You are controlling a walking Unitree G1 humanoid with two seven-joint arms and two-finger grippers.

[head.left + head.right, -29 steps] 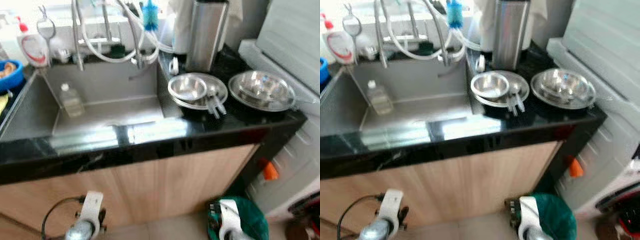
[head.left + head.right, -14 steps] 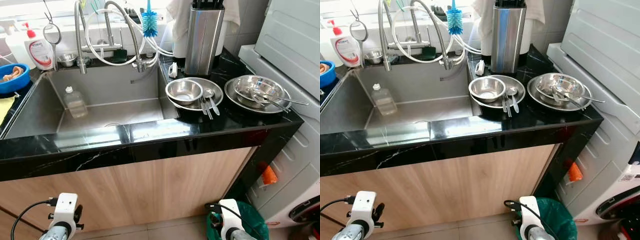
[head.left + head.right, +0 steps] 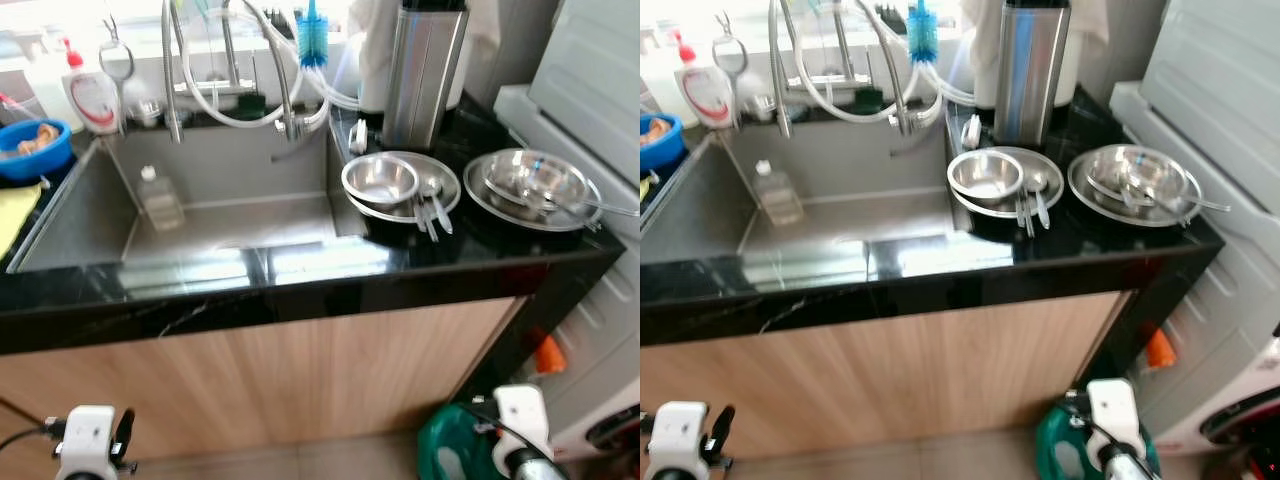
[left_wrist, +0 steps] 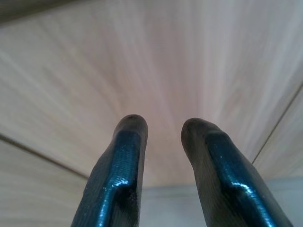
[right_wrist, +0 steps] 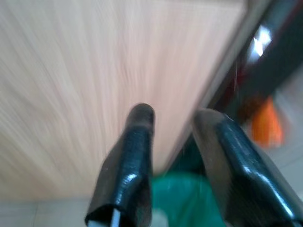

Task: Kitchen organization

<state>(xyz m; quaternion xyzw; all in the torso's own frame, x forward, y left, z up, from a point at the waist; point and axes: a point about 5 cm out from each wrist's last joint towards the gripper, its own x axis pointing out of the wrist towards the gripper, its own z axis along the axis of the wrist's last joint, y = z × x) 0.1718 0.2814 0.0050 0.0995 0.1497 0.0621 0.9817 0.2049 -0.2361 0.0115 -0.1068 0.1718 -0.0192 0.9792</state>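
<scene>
Here we are facing the surface [image 3: 330, 270], both pincers hanging low with fingers parted and empty; we should raise the right pincer [image 5: 173, 118] toward the steel bowl [image 3: 380, 180].

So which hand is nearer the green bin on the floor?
Right. The right hand hangs low by the cabinet with the green bin just below its fingers. The left hand hangs low at the cabinet's far left, well away from it.

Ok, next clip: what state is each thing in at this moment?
Left pincer: open, empty, facing the cabinet door.
Right pincer: open, empty.
Small bowl: upright, on a plate.
Spoons: lying on that plate's rim.
Bottle: upright in the sink.
Blue bowl: holding something.
</scene>
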